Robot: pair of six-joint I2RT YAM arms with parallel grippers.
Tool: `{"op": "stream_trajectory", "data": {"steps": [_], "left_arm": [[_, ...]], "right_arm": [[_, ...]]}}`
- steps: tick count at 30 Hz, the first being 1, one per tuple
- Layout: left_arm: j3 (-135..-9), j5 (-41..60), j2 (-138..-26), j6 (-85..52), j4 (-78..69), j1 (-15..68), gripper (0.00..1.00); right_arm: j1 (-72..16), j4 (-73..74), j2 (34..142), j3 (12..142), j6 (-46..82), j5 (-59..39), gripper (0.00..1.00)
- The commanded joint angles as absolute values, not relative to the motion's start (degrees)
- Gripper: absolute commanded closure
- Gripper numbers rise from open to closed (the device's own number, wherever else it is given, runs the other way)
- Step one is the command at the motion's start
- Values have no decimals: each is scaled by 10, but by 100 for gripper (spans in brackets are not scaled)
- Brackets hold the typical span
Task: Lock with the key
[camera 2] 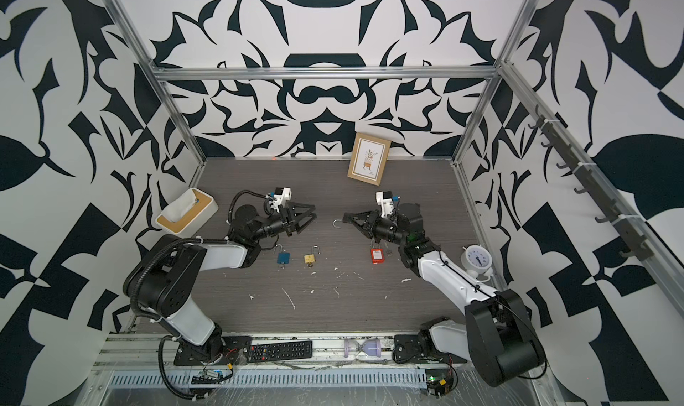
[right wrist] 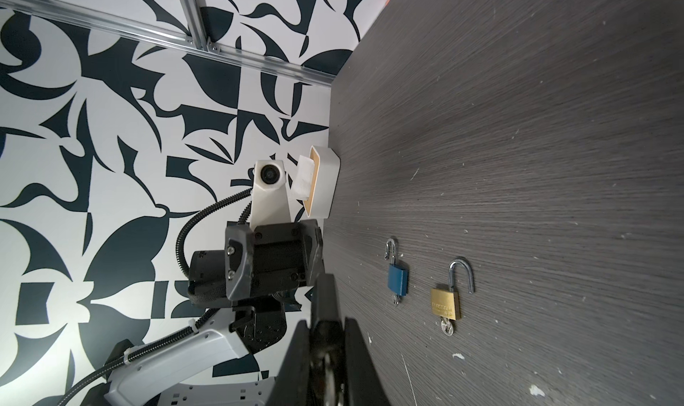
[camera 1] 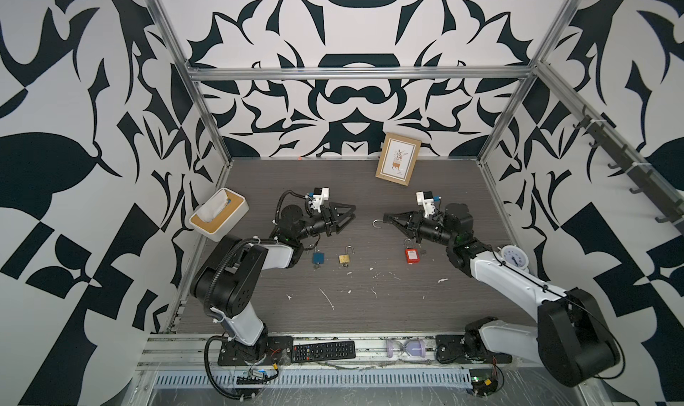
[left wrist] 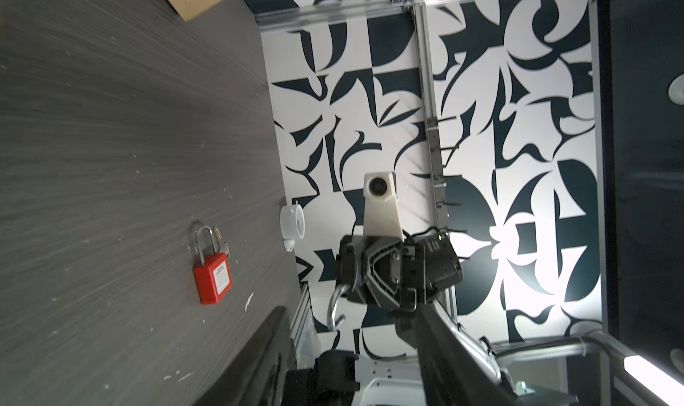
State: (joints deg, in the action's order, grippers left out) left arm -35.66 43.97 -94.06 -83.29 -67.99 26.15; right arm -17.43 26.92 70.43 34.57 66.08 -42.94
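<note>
**A:** What is the right gripper point(camera 1: 386, 218) doing?

**B:** It is clamping a silver shackle point(camera 1: 376, 223), which is hooking out past its tips. The jaws are hiding whatever the shackle joins.

**A:** And the left gripper point(camera 1: 351, 213)?

**B:** It is hovering opposite, fingers standing apart, gripping nothing.

**A:** Where are the locks lying?

**B:** On the table point(camera 1: 370, 311). The blue padlock point(camera 1: 317, 257) and the brass padlock point(camera 1: 345, 258) are lying near the left arm. The brass one's shackle is swung open and a key point(right wrist: 447, 326) is sticking from its base. The red padlock point(camera 1: 410, 254) is lying beside the right arm.

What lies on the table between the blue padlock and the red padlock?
A brass padlock, its shackle swung open, lying nearer the blue padlock than the red padlock. Both top views show it.
</note>
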Motion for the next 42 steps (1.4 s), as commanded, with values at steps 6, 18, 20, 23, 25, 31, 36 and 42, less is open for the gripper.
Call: {"op": "stream_trajectory", "data": {"steps": [6, 18, 20, 23, 25, 31, 36, 42], "left_arm": [[-363, 434, -824, -631, -394, 357, 41], [-397, 406, -780, -539, -248, 372, 43], [-396, 413, -789, -554, -275, 372, 43], [-395, 426, -806, -581, -322, 372, 43], [-398, 431, -818, -593, -340, 372, 43], [-407, 443, -844, -623, -388, 372, 42], [-413, 437, -844, -625, -387, 371, 43], [-424, 436, -852, -623, -379, 367, 47]], "right_arm": [[-168, 394, 708, 379, 658, -513, 100], [-168, 521, 746, 356, 715, -543, 100], [-167, 519, 746, 355, 708, -543, 100], [-169, 503, 740, 355, 691, -540, 100], [-169, 480, 734, 358, 676, -541, 100], [-170, 433, 724, 355, 645, -540, 100], [-172, 402, 714, 349, 625, -539, 100], [-180, 399, 708, 345, 624, -545, 100]]}}
